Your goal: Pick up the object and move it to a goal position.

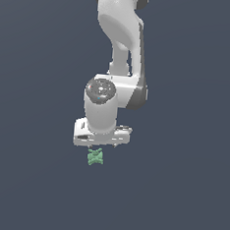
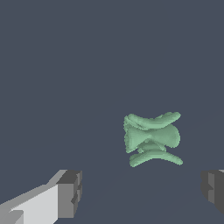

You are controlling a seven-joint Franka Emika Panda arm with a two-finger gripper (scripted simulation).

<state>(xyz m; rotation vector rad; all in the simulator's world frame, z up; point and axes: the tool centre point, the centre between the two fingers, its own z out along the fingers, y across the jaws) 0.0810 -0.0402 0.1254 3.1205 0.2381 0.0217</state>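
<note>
A flat, plain dark grey-blue floor [image 1: 27, 178] carries 1 small light-green knobbly object [image 1: 95, 156].

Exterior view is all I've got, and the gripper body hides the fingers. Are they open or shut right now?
Observer: Open. In the wrist view the two fingertips stand wide apart, nothing between them.
Operator: Is the green lump touching either one?
Observer: No. The object lies apart from both, beyond the gripper.
Operator: What does its shape look like close up?
Observer: Curved ribs stacked around a pinched middle, flaring at both ends.
</note>
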